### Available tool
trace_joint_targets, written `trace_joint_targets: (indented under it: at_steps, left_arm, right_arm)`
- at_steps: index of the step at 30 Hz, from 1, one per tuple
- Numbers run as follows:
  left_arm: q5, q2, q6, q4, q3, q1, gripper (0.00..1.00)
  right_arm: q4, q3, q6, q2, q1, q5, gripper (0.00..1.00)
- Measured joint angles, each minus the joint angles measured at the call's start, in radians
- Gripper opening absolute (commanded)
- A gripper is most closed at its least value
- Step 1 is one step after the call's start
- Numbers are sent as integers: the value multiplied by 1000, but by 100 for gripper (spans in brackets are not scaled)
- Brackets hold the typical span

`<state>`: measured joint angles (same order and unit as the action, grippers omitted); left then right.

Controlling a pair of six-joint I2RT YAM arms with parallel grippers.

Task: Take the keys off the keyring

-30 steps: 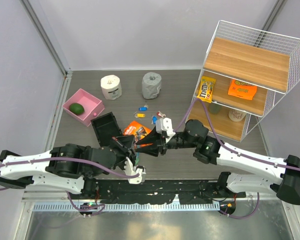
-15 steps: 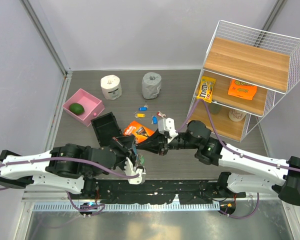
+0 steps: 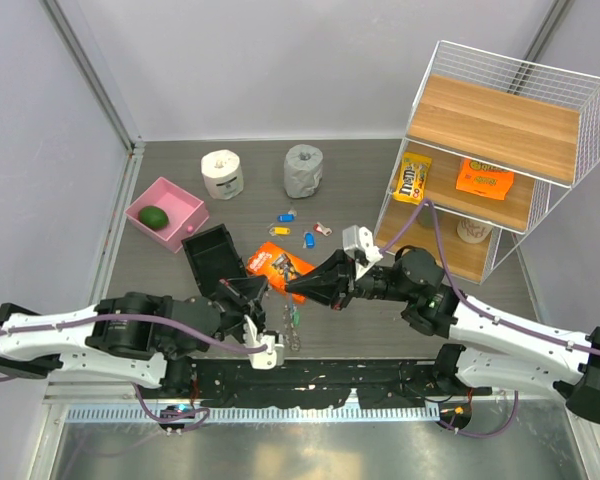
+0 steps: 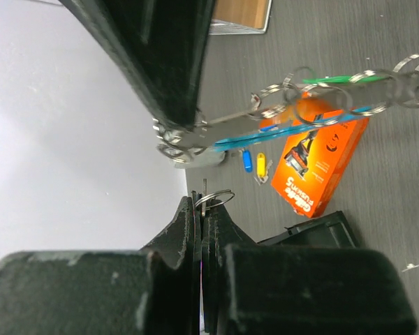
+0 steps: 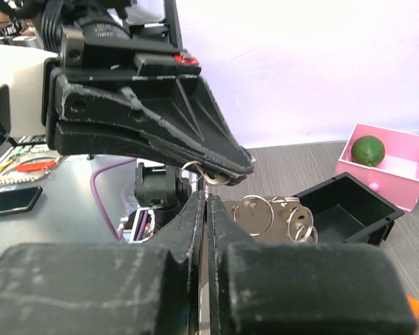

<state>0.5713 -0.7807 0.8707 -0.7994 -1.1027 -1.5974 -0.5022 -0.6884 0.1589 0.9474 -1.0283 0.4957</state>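
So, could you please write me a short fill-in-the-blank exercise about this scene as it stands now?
1. The round green lime lies in a square box coloured ___.
2. In the top view, the white paper roll stands ___ of the grey paper roll.
3. The left claw is shut on a small metal ___.
Missing words: pink; left; ring.

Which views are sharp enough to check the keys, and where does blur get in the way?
Top external: even light, soft shadows, sharp, but the keys are tiny. Left wrist: the left fingers, pinching a small ring, are a dark blur; the keyring is blurred too, the orange box fairly crisp. Right wrist: the right fingers are blurred, the keys in focus, the wall bright.
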Motion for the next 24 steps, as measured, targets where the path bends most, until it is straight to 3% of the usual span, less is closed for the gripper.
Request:
trace_joint_targets:
  at_steps: [8,16,24]
  left_arm:
    - [-57,-4,-175,20,56,46,0]
    - [-153,-58,-570,40,50,320,0]
    - [-331,-470,-899,109,-79,630,0]
  right_arm:
    - [-88,92,59,-79,9,-133,5]
    - [164,142,-2,-321,10,-425,5]
    - [535,142,-5,-542,10,-709,5]
